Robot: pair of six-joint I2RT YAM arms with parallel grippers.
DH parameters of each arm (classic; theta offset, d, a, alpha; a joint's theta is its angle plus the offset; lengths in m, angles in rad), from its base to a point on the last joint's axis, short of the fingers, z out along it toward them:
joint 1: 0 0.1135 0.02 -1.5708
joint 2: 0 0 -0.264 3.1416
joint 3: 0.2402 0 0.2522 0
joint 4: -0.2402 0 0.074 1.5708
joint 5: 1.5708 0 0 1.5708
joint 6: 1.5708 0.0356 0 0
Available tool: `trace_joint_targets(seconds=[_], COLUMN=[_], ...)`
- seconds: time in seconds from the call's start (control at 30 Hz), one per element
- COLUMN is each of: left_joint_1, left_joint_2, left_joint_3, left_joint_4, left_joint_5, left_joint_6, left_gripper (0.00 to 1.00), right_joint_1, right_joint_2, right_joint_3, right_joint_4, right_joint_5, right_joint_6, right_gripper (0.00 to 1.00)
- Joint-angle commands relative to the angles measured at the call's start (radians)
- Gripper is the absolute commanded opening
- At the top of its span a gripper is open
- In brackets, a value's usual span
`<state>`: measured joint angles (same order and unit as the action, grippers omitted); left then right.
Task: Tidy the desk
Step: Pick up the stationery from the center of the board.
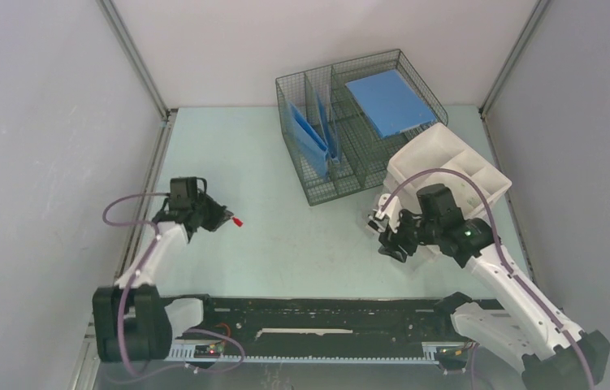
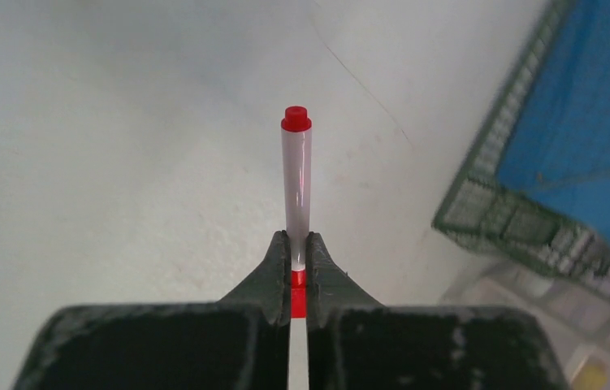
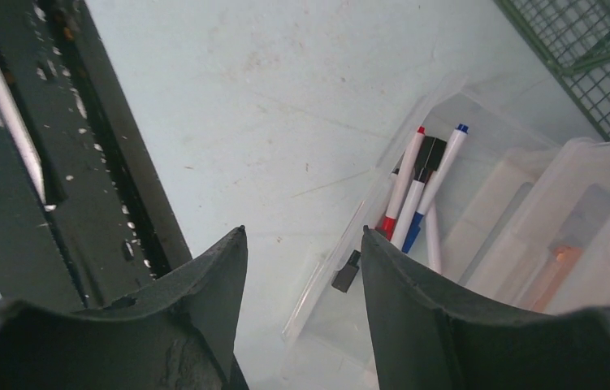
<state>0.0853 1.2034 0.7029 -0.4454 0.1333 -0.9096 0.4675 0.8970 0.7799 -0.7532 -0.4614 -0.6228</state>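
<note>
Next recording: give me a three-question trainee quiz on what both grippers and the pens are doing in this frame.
1. True or false: the left gripper is shut on the red-capped pen.
2. The right gripper is: A open and empty; B shut on a pen; C hidden from every view.
3. Fill in: the other pens lie in the clear ____.
Key: 1 true; 2 A; 3 box.

No text, label or number is legible.
</note>
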Motion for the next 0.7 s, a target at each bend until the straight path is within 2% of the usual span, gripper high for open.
trace_joint_targets(seconds=[0.0,0.17,0.33,0.5,0.67], left_joint_1=[-0.113,-0.291,-0.477,-0.667,-0.885], left_joint_2=[-0.201,-0.458,-0.616,-0.676,-0.637], left_joint_3=[-0.121,-0.271,-0.356,-0.457,-0.464], left_joint_4=[0.196,0.404,0.571,0.809,0.942], left_joint_5=[0.067,0.069,0.036,-0.007,-0.119], left_joint_6=[0.032,0.013,0.042,0.083,0.181], left_gripper=[0.00,0.00,0.00,0.00,0.00], right_joint_1=[-0.068,-0.141,-0.168,-0.168,-0.169], right_joint_2=[-0.073,-0.138,-0.153,-0.168,-0.204], right_joint_3=[0.052,0.053,0.095,0.163,0.176], right_joint_4=[-0.019,-0.010,-0.038,-0.098,-0.078], right_joint_5=[-0.192,-0.323,-0.392,-0.457,-0.552], right_joint_6=[-0.009,-0.012,-0.015,0.005,0.086], right_gripper=[0.62,0.63,0.65,0.67,0.71])
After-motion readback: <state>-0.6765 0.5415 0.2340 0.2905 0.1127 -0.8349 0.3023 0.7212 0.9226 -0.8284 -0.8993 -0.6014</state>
